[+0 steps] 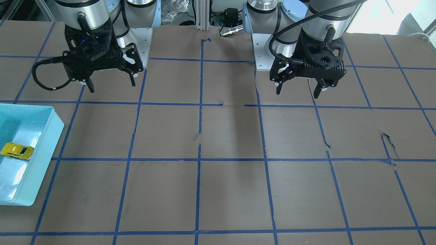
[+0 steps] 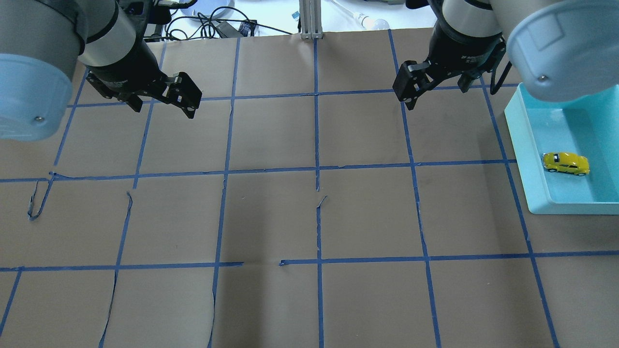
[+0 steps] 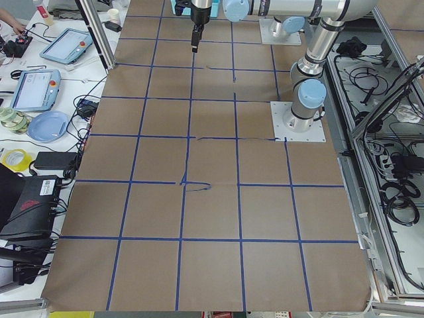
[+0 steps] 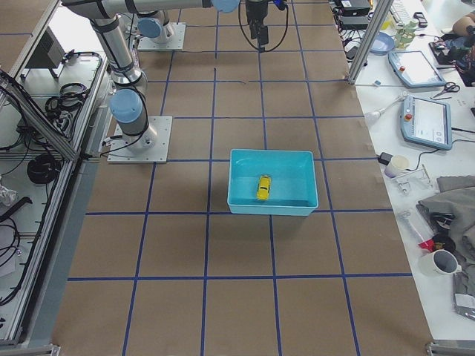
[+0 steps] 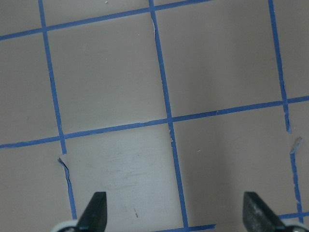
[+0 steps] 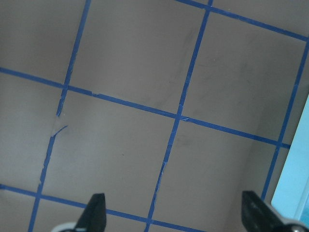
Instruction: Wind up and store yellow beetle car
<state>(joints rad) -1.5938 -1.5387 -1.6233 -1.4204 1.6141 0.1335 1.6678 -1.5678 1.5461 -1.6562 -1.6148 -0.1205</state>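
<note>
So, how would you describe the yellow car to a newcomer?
Find the brown table with its blue tape grid, then the end on the robot's right. A light blue tray stands there; the yellow beetle car is the only thing inside.

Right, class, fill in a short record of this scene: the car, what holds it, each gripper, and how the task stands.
car: yellow beetle car, lying inside the tray, touched by nothing
container: light blue tray, on the table at the robot's right
left gripper: fingers open, empty, above bare table, far from the tray
right gripper: fingers open, empty, nearer the tray but clear of it
task state: car appears stored; winding cannot be judged
</note>
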